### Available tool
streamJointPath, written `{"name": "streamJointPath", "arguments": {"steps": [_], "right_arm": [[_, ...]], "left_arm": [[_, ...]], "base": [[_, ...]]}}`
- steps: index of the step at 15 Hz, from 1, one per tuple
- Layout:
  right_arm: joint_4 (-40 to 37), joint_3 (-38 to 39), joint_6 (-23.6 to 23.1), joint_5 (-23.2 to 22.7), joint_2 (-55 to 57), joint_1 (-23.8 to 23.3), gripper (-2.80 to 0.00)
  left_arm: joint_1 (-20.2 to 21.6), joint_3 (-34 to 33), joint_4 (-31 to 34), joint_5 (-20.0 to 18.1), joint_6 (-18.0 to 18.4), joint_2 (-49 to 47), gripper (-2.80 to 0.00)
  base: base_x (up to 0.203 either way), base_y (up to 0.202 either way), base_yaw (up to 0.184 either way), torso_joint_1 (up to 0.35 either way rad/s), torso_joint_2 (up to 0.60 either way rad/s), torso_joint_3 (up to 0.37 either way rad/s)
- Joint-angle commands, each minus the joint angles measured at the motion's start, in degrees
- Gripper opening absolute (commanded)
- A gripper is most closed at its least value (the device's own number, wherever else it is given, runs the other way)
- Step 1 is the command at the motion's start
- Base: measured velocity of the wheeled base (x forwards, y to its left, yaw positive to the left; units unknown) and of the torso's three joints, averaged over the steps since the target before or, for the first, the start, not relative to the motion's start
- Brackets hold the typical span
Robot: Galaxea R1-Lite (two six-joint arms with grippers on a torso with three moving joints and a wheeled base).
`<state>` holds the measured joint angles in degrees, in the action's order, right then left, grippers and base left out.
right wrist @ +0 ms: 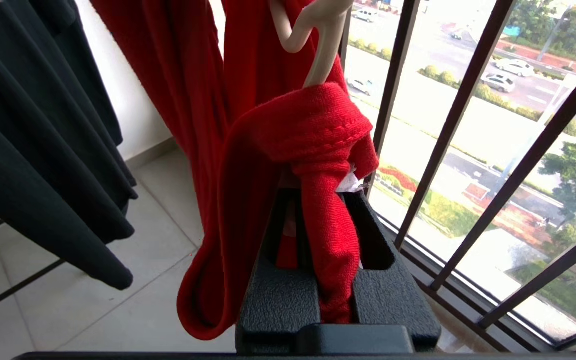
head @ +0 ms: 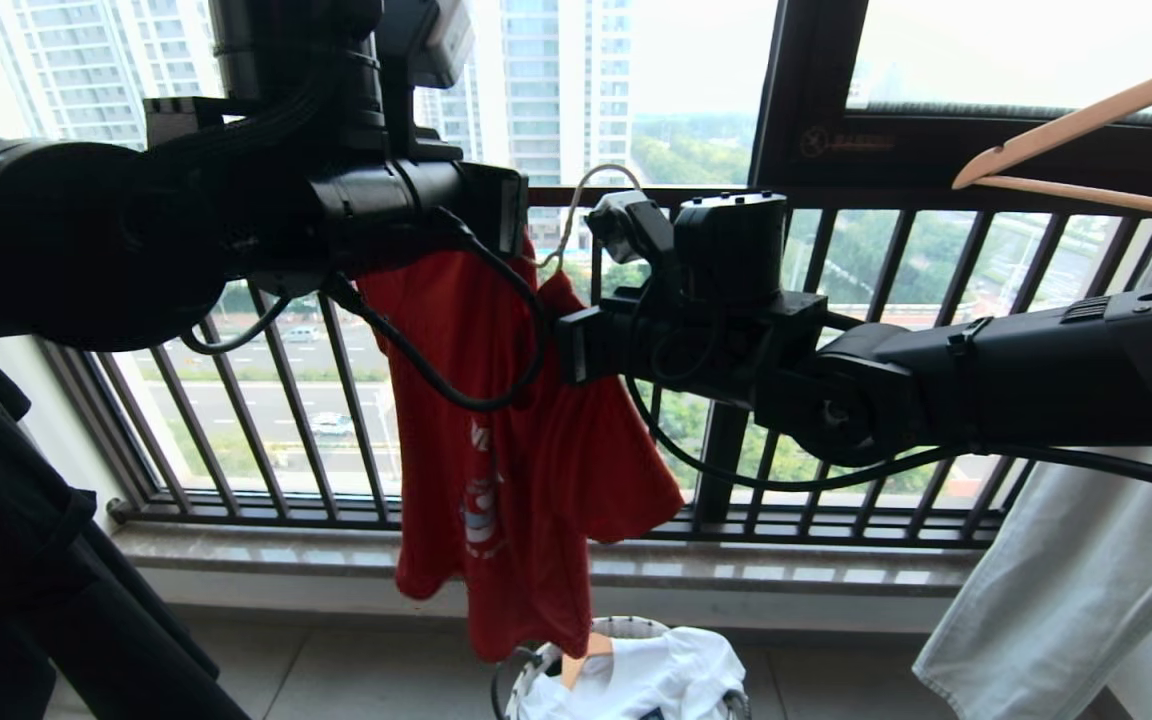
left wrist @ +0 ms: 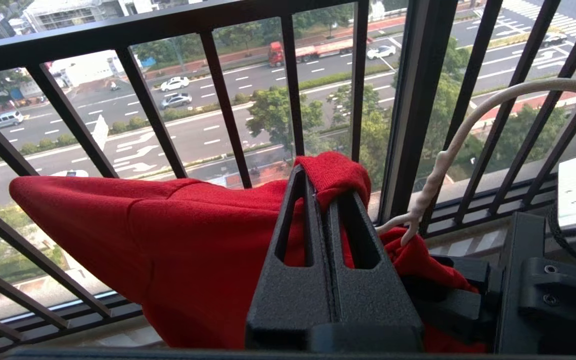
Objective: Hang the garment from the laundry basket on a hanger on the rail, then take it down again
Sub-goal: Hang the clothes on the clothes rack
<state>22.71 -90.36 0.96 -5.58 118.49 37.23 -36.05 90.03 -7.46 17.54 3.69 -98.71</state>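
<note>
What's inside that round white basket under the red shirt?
White cloth and a light-wood hanger piece fill the round white basket below the red T-shirt. Anything beneath is covered.

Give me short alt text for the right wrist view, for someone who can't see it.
The right hand is shut on a bunched fold of the red knit T-shirt, which hangs from a thin cream-white wire hanger. Black garments hang to one side over a pale tiled floor; a black barred window railing overlooks a street.
</note>
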Motion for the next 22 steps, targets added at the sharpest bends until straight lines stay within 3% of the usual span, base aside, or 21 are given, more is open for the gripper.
{"name": "streamJointPath", "arguments": {"steps": [1,5,14,15,22], "right_arm": [[0.1,0.0,0.0,0.0,-0.1,0.0,-2.8],[0.2,0.0,0.5,0.0,-0.2,-0.1,-2.8],[0.1,0.3,0.9,-0.1,-1.2,-0.8,-2.8],[0.1,0.3,0.8,-0.1,-1.1,-0.8,-2.8],[0.1,0.3,0.8,-0.1,-1.1,-0.8,-2.8]], "left_arm": [[-1.7,-0.7,1.2,0.9,-0.4,1.8,-2.8],[-4.1,-0.8,2.4,1.1,-1.3,2.0,-2.8],[-4.5,-0.8,2.4,1.1,-1.8,1.6,-2.8],[-4.5,-0.8,2.3,1.1,-1.8,1.6,0.0],[-4.6,-1.1,2.6,1.3,-1.5,2.5,0.0]], "base": [[0.0,0.0,0.0,0.0,0.0,0.0],[0.0,0.0,0.0,0.0,0.0,0.0],[0.0,0.0,0.0,0.0,0.0,0.0],[0.0,0.0,0.0,0.0,0.0,0.0],[0.0,0.0,0.0,0.0,0.0,0.0]]}}
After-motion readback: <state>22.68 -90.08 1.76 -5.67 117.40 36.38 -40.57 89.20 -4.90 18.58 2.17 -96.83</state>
